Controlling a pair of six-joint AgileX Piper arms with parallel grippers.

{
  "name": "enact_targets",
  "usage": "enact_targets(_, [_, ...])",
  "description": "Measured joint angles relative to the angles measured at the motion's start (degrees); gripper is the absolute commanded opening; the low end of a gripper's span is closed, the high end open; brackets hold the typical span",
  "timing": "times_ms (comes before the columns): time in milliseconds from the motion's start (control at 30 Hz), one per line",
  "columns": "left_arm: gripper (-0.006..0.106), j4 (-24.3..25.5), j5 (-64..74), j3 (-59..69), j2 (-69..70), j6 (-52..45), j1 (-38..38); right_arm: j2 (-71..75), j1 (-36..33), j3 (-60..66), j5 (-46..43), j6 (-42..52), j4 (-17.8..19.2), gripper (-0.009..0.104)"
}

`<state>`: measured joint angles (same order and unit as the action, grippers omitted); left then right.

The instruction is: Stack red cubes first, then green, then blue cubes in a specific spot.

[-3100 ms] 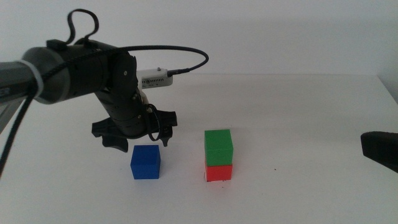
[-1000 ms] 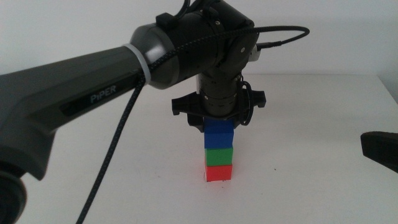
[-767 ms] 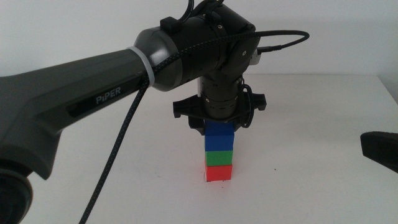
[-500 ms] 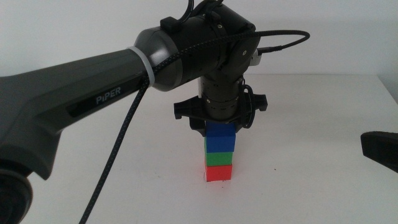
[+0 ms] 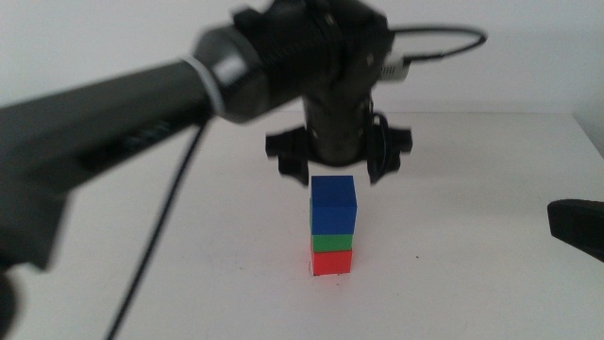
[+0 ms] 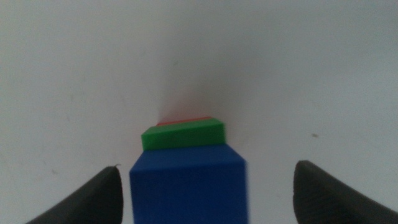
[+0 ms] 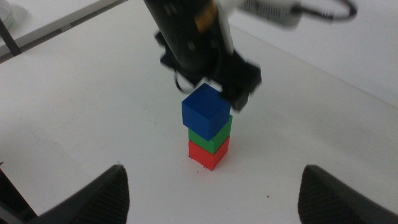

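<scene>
Left gripper (image 5: 336,168) hangs just above the blue cube (image 5: 333,204), jaws spread wide on either side and not touching it. Blue cube sits on top of the green cube (image 5: 332,243), which sits on the red cube (image 5: 332,262), a three-high stack on the white table (image 5: 472,189); all plain matte, same size, blue one turned a bit off the green. Right gripper (image 7: 214,186) waits at the table's right side, jaws wide apart, holding nothing.
</scene>
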<state>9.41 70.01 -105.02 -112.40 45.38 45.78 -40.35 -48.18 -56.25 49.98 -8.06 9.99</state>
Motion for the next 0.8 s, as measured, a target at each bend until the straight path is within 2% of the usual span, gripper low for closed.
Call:
enact_targets(100, [0.094,0.18,0.00,-0.55,5.04,-2.65,0.00,0.00,0.00,0.00,0.00,0.00,0.00,0.093])
enact_targets(167, [0.094,1.97,-0.12,-0.55,9.92,-3.24,0.00,0.00,0.00,0.00,0.00,0.00,0.00,0.093])
enact_targets(300, [0.094,8.71,-0.64,2.97,20.95,-3.59,0.00,0.00,0.00,0.00,0.00,0.00,0.00,0.093])
enact_targets(433, [0.094,15.28,-0.68,13.06,34.66,-4.60,-1.40,0.00,0.00,0.00,0.00,0.00,0.00,0.093])
enact_targets(533, [0.094,18.24,-0.18,21.78,43.12,-7.44,-4.15,0.00,0.00,0.00,0.00,0.00,0.00,0.093])
enact_targets(667, [0.094,18.80,-5.57,30.62,53.05,-14.06,-8.62,0.00,0.00,0.00,0.00,0.00,0.00,0.093])
enact_targets(800, [0.094,16.48,-8.98,36.09,60.88,-18.41,-12.61,0.00,0.00,0.00,0.00,0.00,0.00,0.093])
